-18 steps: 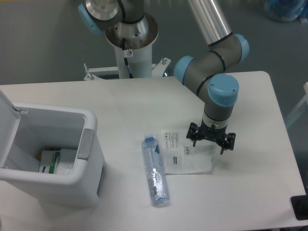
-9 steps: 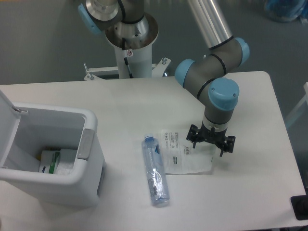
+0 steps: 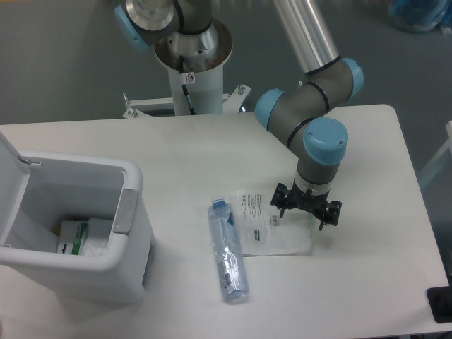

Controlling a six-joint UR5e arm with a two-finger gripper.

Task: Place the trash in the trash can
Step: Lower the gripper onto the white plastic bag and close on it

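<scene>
Fixed-camera view, nearest first: the clear bluish bottle (image 3: 227,250) lies on its side on the white table (image 3: 367,282), blue cap pointing away, well apart from the trash can (image 3: 81,233) at the left. The can stands with its lid up, and some white and green packaging already lies inside. Just right of the bottle and touching it, the crinkled white pouch (image 3: 270,224) lies flat. Its small black print is too fine to read, and no brand can be made out anywhere.

Above the pouch's right edge hangs the gripper (image 3: 306,212), its fingers spread apart and holding nothing. Over the last second it has drifted slightly left, toward the pouch's middle, with no clear drop in height. That looks like lining up for a pick of the pouch; both pieces of trash are still on the table, so nothing of this pair is binned yet.

Farther back stand the arm's grey links and its white pedestal (image 3: 192,78).
</scene>
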